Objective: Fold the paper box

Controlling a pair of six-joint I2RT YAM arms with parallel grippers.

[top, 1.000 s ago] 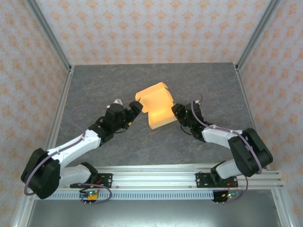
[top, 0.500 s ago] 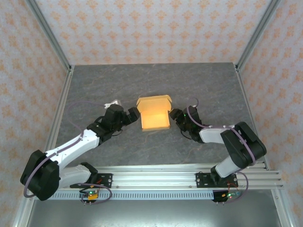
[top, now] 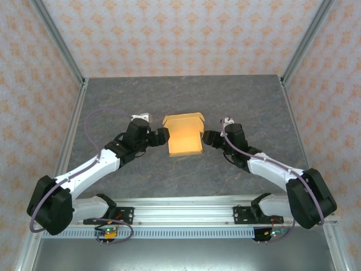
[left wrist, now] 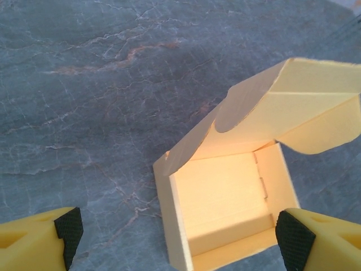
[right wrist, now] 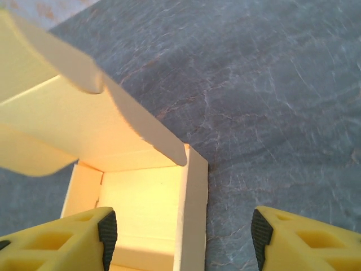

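The paper box (top: 184,140) is a tan cardboard tray lying flat mid-table, its lid flap (top: 183,120) raised at the far side. My left gripper (top: 162,135) sits at its left side, jaws open. In the left wrist view the paper box (left wrist: 225,197) lies just ahead between the fingertips of the left gripper (left wrist: 179,237), untouched. My right gripper (top: 207,138) is at the box's right side, also open. In the right wrist view the right gripper (right wrist: 184,234) straddles the box's right wall (right wrist: 194,214), one finger (right wrist: 106,231) over the box's inside, with gaps on both sides.
The grey stone-patterned table (top: 113,101) is bounded by patterned walls and metal frame posts (top: 56,42). The arms' mounting rail (top: 180,210) runs along the near edge.
The box was skewed and tipped at the right gripper a second ago; it now lies square and flat. The right gripper has opened and let go. Both grippers have shifted to its sides.
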